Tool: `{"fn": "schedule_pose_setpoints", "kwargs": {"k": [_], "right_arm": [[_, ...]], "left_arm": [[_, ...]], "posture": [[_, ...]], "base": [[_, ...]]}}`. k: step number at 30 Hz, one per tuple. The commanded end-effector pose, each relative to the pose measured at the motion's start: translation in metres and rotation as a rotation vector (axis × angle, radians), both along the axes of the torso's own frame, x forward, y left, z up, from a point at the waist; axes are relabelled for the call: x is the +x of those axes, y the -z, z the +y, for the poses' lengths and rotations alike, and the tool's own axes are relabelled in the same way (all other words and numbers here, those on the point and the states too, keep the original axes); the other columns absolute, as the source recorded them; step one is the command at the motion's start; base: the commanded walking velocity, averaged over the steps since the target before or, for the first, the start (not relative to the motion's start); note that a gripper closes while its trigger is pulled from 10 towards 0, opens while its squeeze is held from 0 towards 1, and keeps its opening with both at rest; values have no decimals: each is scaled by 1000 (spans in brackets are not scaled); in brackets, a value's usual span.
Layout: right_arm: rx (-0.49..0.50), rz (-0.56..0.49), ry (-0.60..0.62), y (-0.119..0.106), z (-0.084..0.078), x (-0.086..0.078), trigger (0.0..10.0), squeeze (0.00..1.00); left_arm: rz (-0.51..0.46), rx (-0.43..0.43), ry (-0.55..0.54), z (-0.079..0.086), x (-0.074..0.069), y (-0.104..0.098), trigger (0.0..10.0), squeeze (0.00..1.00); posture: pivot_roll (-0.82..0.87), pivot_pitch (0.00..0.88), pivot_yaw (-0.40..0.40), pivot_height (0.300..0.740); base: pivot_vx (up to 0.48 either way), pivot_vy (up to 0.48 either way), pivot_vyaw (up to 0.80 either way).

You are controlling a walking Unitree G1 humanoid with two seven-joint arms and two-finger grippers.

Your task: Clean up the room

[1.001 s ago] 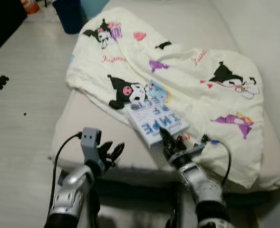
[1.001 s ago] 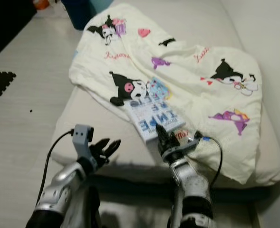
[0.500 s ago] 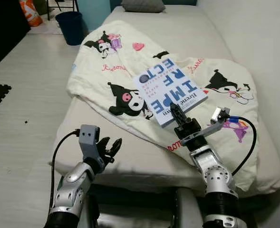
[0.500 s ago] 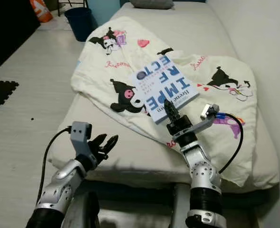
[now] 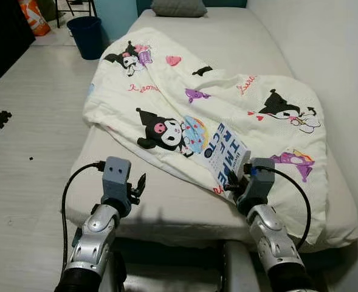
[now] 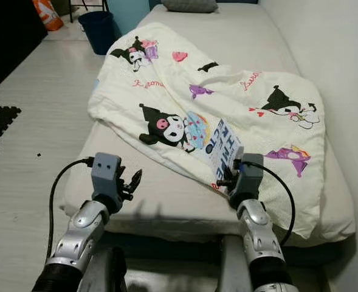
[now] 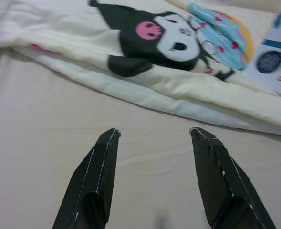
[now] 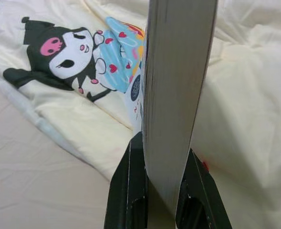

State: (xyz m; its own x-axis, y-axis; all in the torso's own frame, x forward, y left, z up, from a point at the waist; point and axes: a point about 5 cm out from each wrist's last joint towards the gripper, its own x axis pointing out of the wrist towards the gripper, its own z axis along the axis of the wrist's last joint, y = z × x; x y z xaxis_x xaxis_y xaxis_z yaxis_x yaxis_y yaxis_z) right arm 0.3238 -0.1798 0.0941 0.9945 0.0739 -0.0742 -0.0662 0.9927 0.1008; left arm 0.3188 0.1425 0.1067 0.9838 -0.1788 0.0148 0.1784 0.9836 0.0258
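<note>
I hold the right gripper (image 8: 161,191) clamped on the lower edge of a white paperback book with blue cover lettering (image 5: 225,159); both black fingers (image 8: 128,186) press its two faces. The book stands on edge, raised over the near side of the cream cartoon-print quilt (image 5: 239,103), cover turned toward the robot's left. The quilt lies rumpled across the beige sheeted mattress (image 5: 166,204), with a black-and-pink cartoon figure (image 5: 160,129) printed just beside the book.

I keep the left gripper (image 7: 154,179) over the bare sheet near the mattress's front edge, its fingers spread wide and holding nothing; the quilt's folded hem lies just beyond its tips.

A grey pillow (image 5: 179,7) sits at the far end of the bed. A dark blue bin (image 5: 86,35) stands on the pale wooden floor (image 5: 27,121) near the far left corner of the bed.
</note>
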Motion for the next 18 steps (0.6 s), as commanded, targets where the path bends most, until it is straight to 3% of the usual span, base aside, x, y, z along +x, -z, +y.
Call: {"fn": "schedule_pose_setpoints", "kwargs": {"k": [1,12,18], "right_arm": [[10,24,18,9,-4,-7,10000,0],[-17,-22,38,15,-3,-8,10000,0],[-8,-73,13,5,3,-4,10000,0]], "left_arm": [[2,20,-21,7,-3,4,10000,0],[-3,9,-17,3,-4,7,10000,0],[-9,4,-18,1,-4,7,10000,0]], "posture": [[33,170,4,537],[28,174,8,567],[29,176,3,587]], "base": [[0,0,0],[0,0,0],[0,0,0]]}}
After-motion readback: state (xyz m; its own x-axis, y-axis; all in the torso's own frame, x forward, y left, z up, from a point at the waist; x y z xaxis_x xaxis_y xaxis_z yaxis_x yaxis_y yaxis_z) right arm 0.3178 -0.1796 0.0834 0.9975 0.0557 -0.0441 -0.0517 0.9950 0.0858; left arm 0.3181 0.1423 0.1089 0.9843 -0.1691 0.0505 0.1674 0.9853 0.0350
